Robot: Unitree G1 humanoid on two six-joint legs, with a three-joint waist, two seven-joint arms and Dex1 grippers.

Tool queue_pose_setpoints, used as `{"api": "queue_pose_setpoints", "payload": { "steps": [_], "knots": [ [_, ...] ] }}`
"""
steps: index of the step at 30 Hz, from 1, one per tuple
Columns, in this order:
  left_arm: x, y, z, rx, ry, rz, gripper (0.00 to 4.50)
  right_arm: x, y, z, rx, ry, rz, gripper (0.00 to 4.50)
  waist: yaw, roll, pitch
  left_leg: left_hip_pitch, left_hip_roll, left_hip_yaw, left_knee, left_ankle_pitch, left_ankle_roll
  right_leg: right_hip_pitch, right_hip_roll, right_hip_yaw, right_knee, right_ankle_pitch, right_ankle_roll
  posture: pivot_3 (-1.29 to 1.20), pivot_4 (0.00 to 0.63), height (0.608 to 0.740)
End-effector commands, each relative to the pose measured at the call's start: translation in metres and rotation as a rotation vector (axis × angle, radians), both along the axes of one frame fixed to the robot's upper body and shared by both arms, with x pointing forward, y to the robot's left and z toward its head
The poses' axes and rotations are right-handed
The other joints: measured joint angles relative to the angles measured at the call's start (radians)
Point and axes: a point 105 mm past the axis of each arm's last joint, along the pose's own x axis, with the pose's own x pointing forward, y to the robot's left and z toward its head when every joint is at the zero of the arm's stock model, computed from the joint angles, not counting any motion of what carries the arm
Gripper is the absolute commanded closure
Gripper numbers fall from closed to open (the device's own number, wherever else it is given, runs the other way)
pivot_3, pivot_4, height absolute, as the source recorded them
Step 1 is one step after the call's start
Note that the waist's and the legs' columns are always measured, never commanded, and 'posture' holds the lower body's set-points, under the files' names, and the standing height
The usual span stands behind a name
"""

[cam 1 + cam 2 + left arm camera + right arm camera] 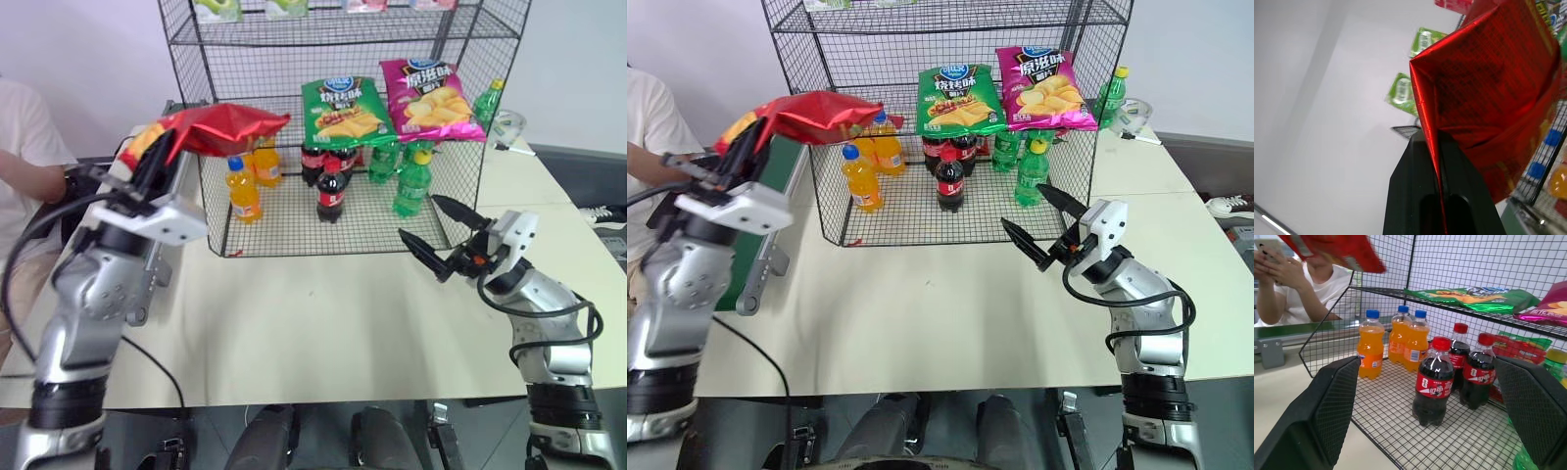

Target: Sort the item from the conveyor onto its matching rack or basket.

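Left gripper (157, 157) jaws clamped on the red bag (220, 127), held raised at the rack's (343, 211) 9 o'clock side; right gripper (436, 235) jaws apart, at the rack's 5 o'clock

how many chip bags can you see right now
3: a red chip bag held up by the left gripper beside the rack, plus a green chip bag and a pink chip bag lying side by side on its shelf. More may be hidden.
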Motion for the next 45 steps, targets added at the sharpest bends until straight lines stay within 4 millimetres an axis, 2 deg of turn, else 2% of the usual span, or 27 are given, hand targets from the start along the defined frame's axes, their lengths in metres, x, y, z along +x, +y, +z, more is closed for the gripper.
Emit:
{"api": "queue_pose_setpoints", "payload": {
  "steps": [1,6,16,23,27,30,32,35,39,45],
  "knots": [
    [0.015,-0.008,0.014,-0.027,-0.080,0.002,4.45,-0.004,0.005,0.017,0.008,-0.071,0.004,0.00,0.005,0.000,0.000,0.000,0.000,0.000,0.000,0.000,0.000,0.000,0.000,0.000,0.000,0.000,0.000,0.00,0.150,0.740],
    [0.055,-0.028,0.012,-0.129,-0.103,-0.007,4.45,-0.004,0.012,0.016,0.003,-0.068,0.023,0.00,0.008,-0.001,0.000,0.000,-0.001,-0.001,0.002,0.000,0.000,0.001,0.002,-0.001,0.000,0.000,0.000,0.00,0.150,0.740],
    [0.105,-0.032,0.020,-0.325,-0.157,0.097,4.45,-0.005,0.016,0.016,-0.006,-0.061,0.031,0.00,0.004,-0.001,0.001,0.000,-0.001,0.000,0.001,0.001,-0.001,0.000,0.002,0.000,0.001,0.000,0.001,0.00,0.150,0.740],
    [0.115,-0.044,0.032,-0.424,-0.208,0.126,4.45,-0.005,0.016,0.017,-0.009,-0.060,0.032,0.00,0.005,-0.003,0.001,-0.001,-0.001,0.000,0.002,0.001,-0.001,0.000,0.002,0.000,0.001,0.000,0.001,0.00,0.150,0.740],
    [0.107,-0.038,0.053,-0.455,-0.340,0.181,4.45,-0.005,0.018,0.017,-0.008,-0.058,0.039,0.00,0.002,-0.003,0.002,-0.002,-0.001,0.000,0.002,0.001,-0.001,-0.001,0.002,0.000,0.001,0.000,0.001,0.00,0.150,0.740],
    [0.099,-0.034,0.059,-0.448,-0.403,0.181,4.45,-0.006,0.019,0.017,-0.010,-0.051,0.044,0.00,-0.002,-0.003,0.002,-0.002,-0.001,0.000,0.002,0.001,-0.002,-0.002,0.002,0.000,0.002,0.000,0.001,0.00,0.150,0.740],
    [0.101,-0.035,0.050,-0.450,-0.358,0.159,4.45,-0.006,0.018,0.016,-0.013,-0.045,0.044,0.00,-0.002,-0.003,0.001,-0.003,-0.001,0.000,0.002,0.004,-0.006,-0.003,0.002,0.000,0.002,0.000,0.001,0.00,0.150,0.740],
    [0.110,-0.043,0.024,-0.404,-0.245,0.150,4.45,-0.005,0.017,0.015,-0.019,-0.040,0.045,0.00,0.001,-0.003,0.001,-0.003,-0.001,0.000,0.002,0.004,-0.006,-0.002,0.002,0.000,0.002,0.000,0.001,0.00,0.150,0.740],
    [0.125,-0.059,-0.028,-0.364,-0.019,0.123,4.45,-0.005,0.016,0.016,-0.035,-0.035,0.047,0.00,0.006,-0.003,0.001,-0.003,-0.001,0.000,0.003,0.004,-0.005,-0.002,0.002,0.000,0.002,0.000,0.001,0.00,0.150,0.740],
    [0.124,-0.069,-0.027,-0.411,0.013,0.052,4.45,-0.006,0.015,0.019,-0.042,-0.041,0.046,0.00,0.006,-0.003,0.001,-0.004,-0.001,-0.001,0.005,0.004,-0.005,-0.003,0.002,-0.001,0.003,0.000,0.001,0.00,0.150,0.740]
  ]
}}
